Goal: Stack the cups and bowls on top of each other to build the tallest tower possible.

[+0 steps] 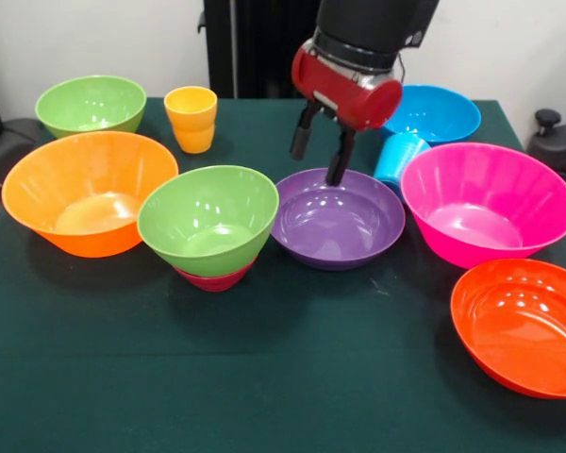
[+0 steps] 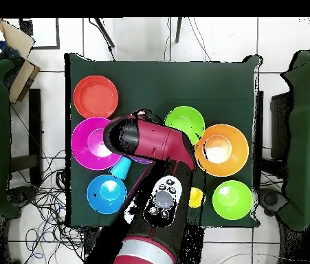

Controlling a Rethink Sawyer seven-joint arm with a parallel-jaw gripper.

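Front view: the claw (image 1: 323, 156) hangs open and empty, its two dark fingers (image 1: 340, 159) spread well above the near side of the glossy purple plastic bowl (image 1: 338, 219), the landmark here. Touching that bowl's left rim, a glossy green plastic bowl (image 1: 208, 220) sits nested on a small crimson bowl (image 1: 214, 278): the tower so far, two pieces. Left of that, the large orange bowl (image 1: 89, 192); behind it a second green bowl (image 1: 91, 104) and the stepped yellow-orange plastic cup (image 1: 191, 119). Just behind the purple bowl's right side, the plain light blue cup (image 1: 398, 157), with the blue bowl (image 1: 432, 113) beyond. Right of the purple bowl, the large pink bowl (image 1: 488, 201); nearer the camera, the red-orange bowl (image 1: 523, 325). All rest on the dark green surface (image 1: 264, 377).

Overhead view: the arm (image 2: 154, 141) covers the purple bowl almost wholly; claw hidden.

Judgement: the purple bowl is being approached for pickup. Next move likely needs a descent straddling the near rim, a firm pinch, then a lift onto the green bowl.
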